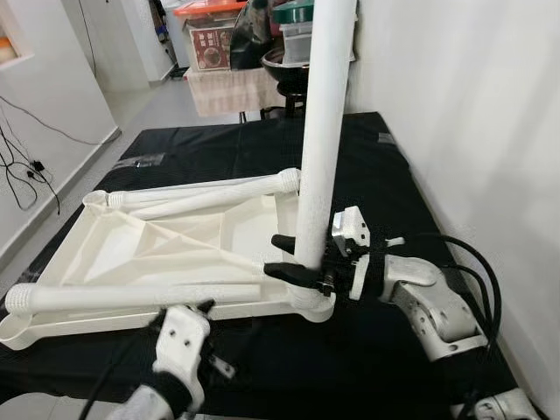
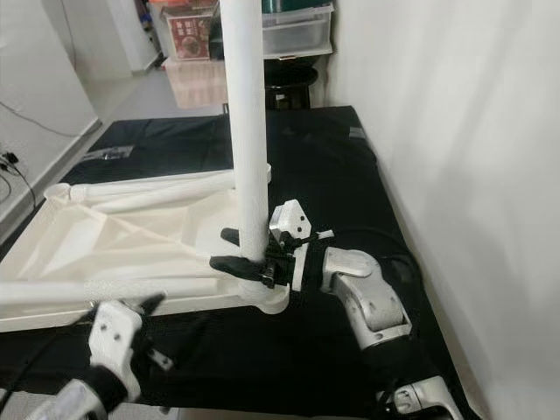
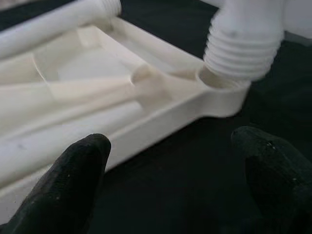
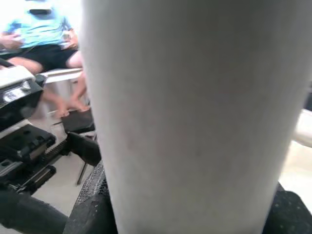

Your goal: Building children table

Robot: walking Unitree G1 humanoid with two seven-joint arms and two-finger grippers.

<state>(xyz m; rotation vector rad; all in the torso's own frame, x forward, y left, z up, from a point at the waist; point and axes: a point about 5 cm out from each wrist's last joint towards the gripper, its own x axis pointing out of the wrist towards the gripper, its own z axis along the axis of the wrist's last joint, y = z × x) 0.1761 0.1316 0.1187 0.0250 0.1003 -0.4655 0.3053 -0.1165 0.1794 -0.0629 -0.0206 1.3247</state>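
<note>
We find the right gripper point(image 1: 296, 259) pinching the upright table leg point(image 1: 322, 131) at the corner socket of the inverted tabletop point(image 1: 149, 249); left gripper point(image 3: 170, 170) spread beside it; no legible writing

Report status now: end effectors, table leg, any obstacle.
Right end effector shut on upright table leg, held just above corner socket of upturned tabletop. Left end effector open, hovering near that corner. Other legs lie loose in tabletop; none block.
</note>
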